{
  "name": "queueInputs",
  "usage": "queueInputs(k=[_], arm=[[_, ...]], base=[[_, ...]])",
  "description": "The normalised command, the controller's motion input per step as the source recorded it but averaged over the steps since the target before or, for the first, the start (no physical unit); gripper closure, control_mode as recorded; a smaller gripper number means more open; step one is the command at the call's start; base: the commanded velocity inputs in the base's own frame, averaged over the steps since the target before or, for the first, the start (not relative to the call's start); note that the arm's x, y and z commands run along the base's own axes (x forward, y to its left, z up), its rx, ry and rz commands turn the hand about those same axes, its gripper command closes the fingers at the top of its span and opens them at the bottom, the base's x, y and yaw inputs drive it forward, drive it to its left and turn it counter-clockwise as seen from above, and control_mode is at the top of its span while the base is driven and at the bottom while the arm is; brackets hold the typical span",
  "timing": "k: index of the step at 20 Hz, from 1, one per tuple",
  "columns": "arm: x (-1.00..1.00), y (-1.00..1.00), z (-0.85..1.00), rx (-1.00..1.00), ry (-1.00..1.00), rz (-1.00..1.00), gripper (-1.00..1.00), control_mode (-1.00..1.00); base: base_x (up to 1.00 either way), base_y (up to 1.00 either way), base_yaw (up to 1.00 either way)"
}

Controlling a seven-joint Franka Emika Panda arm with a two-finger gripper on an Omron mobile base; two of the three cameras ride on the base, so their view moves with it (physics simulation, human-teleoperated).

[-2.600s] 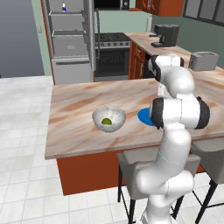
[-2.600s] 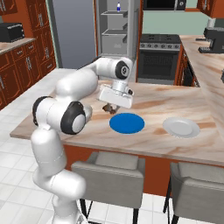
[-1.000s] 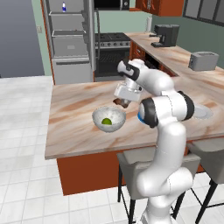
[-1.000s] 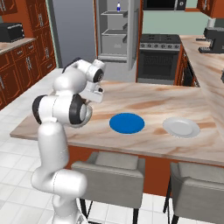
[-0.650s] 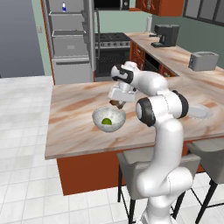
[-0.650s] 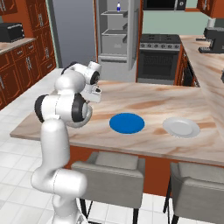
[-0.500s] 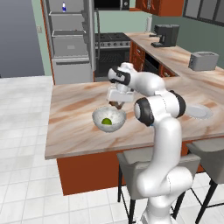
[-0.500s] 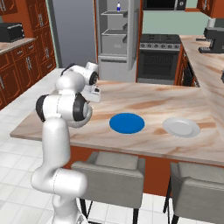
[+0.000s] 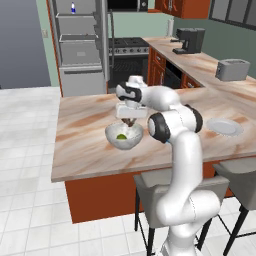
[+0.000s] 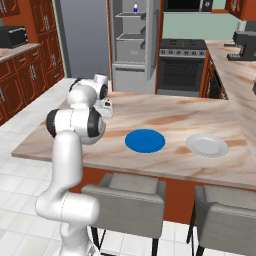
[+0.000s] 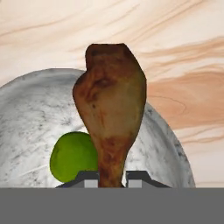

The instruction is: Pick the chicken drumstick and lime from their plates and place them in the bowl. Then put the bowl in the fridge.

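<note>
A toaster (image 9: 233, 69) and a coffee maker (image 9: 188, 40) sit on the far counter; a black oven range (image 10: 181, 65) stands beyond the island.

even, bright rendered light, soft faint shadows, no glare; base views slightly coarse, hand view sharp.

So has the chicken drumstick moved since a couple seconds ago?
Yes. The drumstick travelled left from over the blue plate to above the bowl.
</note>
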Motion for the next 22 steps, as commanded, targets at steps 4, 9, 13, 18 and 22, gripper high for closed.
queueInputs(k=[4, 9, 13, 18, 22], arm=[[0.16, 0.06, -0.34, -0.02, -0.01, -0.02, 1.0, -1.0], [-0.01, 0.0, -0.22, -0.03, -0.07, 0.0, 1.0, -1.0], [-0.21, 0.07, -0.05, 0.0, -0.16, 0.0, 1.0, -1.0], [-0.31, 0.14, 0.0, 0.0, -0.17, 0.0, 1.0, -1.0], [-0.36, 0.06, -0.02, 0.0, -0.14, 0.0, 1.0, -1.0]], base=[[0.0, 0.0, 0.0], [0.0, 0.0, 0.0], [0.0, 0.0, 0.0], [0.0, 0.0, 0.0], [0.0, 0.0, 0.0]])
